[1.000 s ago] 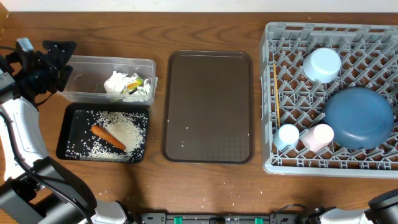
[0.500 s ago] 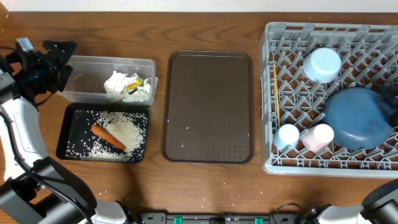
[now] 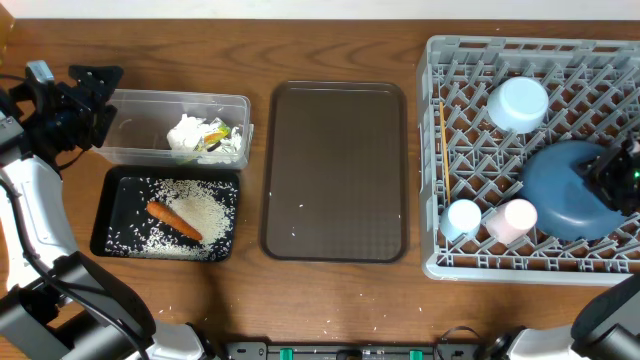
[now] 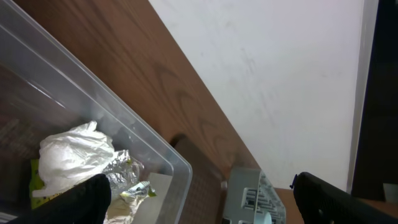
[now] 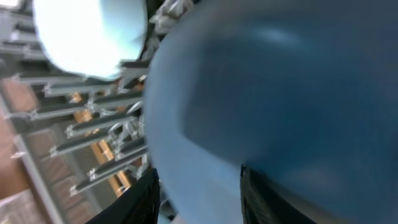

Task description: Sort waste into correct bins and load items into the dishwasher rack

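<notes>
The large round blue plate (image 3: 568, 190) is seen tilted in the grey dishwasher rack (image 3: 440, 258), with the right gripper (image 5: 198, 198) pressed close at its right side. Its dark fingers (image 5: 142, 198) are set apart against the blue surface, but whether the plate is clamped cannot be told. The pale bowl (image 3: 518, 103), light blue cup (image 3: 461, 217), pink cup (image 3: 513, 219) and chopsticks (image 3: 441, 130) are also held in the rack. The left gripper (image 4: 199, 202) is spread wide beside the clear box (image 3: 135, 125), in which the tissue (image 3: 186, 133) and wrapper (image 3: 216, 136) lie. The carrot (image 3: 174, 220) and rice (image 3: 203, 205) are in the black tray (image 3: 112, 215).
</notes>
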